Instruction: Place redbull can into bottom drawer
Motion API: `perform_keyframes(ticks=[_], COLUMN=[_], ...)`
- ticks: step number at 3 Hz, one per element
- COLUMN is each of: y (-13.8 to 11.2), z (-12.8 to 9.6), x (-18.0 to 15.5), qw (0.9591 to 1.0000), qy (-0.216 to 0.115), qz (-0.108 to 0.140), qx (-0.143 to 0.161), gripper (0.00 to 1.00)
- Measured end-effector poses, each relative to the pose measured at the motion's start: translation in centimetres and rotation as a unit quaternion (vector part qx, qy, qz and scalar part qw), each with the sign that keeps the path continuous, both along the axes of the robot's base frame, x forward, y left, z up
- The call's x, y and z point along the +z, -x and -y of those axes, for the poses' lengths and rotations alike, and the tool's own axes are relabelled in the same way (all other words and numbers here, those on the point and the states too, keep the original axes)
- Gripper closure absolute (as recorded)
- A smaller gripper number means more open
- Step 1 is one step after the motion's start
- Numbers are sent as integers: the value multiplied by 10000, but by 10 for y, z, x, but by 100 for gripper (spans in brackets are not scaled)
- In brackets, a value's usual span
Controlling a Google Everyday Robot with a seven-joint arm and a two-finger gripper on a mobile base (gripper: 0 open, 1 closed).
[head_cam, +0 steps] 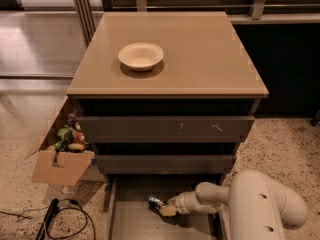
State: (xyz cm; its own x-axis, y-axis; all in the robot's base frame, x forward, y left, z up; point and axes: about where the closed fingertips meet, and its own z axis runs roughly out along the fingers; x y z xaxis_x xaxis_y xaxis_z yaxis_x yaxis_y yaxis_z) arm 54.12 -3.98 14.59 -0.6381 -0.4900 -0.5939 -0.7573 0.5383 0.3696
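Observation:
The bottom drawer (130,224) is pulled out at the foot of the cabinet, a shallow grey-brown tray. The redbull can (156,202), small, blue and silver, lies tilted low over the drawer's floor near its middle. My gripper (166,209) reaches in from the right on a white arm (215,196), and its tip is right at the can. The can's right end is hidden by the gripper.
A cream bowl (140,56) stands on the cabinet top (200,59). The scuffed top drawer (165,129) and middle drawer (165,164) are shut. An open cardboard box (60,159) of items sits at the left on the floor, with black cables (65,221) below it.

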Motion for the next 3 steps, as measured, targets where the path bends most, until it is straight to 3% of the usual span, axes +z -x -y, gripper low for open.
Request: perform_keyframes(ticks=[1, 2, 3], y=[0, 0, 0], z=[0, 0, 0], x=[0, 0, 0], qw=[10000, 10000, 10000], qy=[0, -1, -1], qz=[0, -1, -1], qx=[0, 1, 1], gripper=[9, 0, 0])
